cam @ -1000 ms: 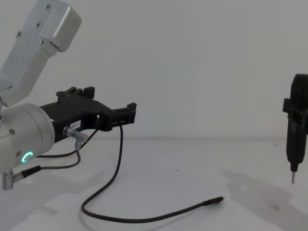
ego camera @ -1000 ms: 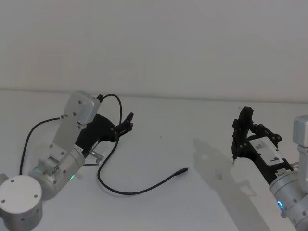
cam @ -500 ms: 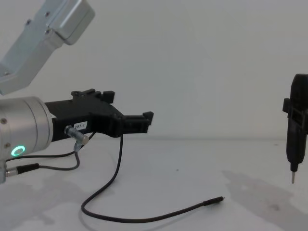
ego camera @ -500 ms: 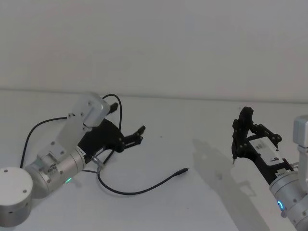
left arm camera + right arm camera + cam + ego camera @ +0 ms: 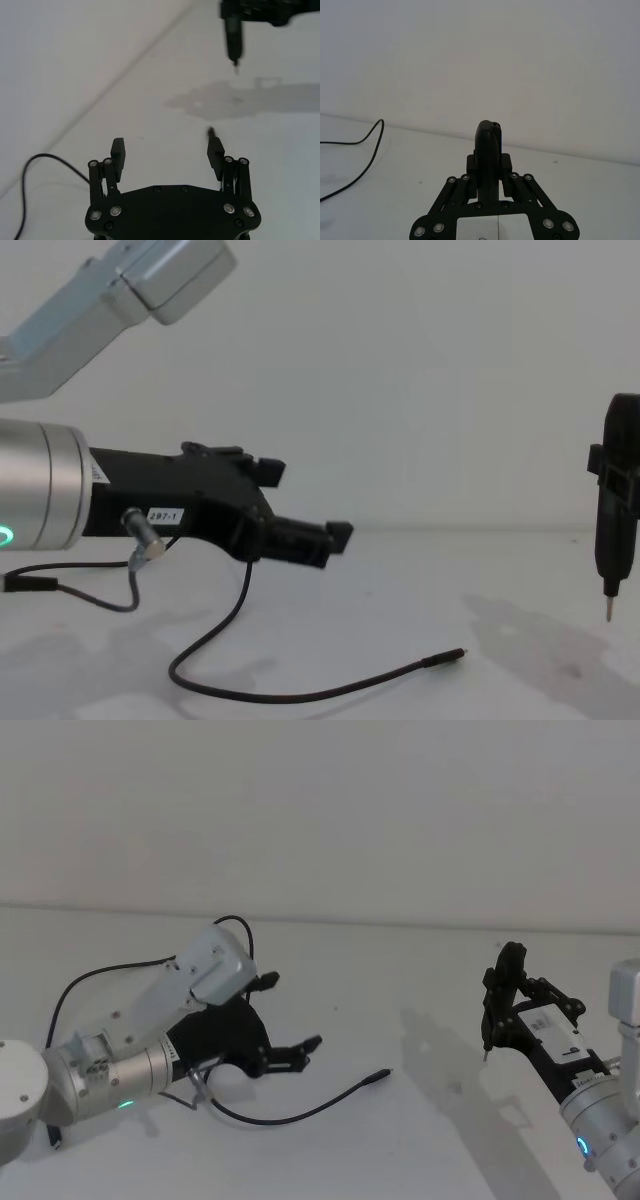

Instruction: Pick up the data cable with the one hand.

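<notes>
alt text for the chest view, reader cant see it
The left gripper, open, reaches in from the left above the black data cable, which curves across the white table with its plug end pointing right. At the right edge a black pen-like tool hangs tip-down above the table.

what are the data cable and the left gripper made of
Data cable: probably a rubber or soft plastic sheath, matt black, as it lies in loose curves. Left gripper, open above the table: rigid matt black plastic or coated metal, unclear which, with shiny screw heads. Right gripper is parked at the right, shut on a black pen-like tool.
</notes>
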Robot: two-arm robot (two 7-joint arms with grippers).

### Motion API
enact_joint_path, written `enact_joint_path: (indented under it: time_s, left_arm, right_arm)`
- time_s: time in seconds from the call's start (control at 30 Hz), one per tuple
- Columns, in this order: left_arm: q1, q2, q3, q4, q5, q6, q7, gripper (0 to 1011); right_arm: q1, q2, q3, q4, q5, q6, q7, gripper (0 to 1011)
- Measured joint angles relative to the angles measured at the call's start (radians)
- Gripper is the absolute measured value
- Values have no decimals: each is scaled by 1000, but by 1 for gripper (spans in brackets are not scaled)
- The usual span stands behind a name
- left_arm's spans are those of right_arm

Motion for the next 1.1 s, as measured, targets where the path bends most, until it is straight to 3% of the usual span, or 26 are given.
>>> enact_joint_path:
  time_s: [0.2,0.37,0.7,1.1]
  left_arm:
    - [-37,36,33,-25,1,69,-83,1001]
    - [-61,51,56,-39,10,134,-114,1001]
    - [-84,38,87,-45,45,245,-105,1001]
    - [-106,11,129,-36,77,321,-107,1001]
  right_arm:
    - [0,0,0,0,0,0,0,268]
    - [0,0,0,0,0,0,0,268]
    - [0,0,0,0,0,0,0,268]
    - [0,0,0,0,0,0,0,268]
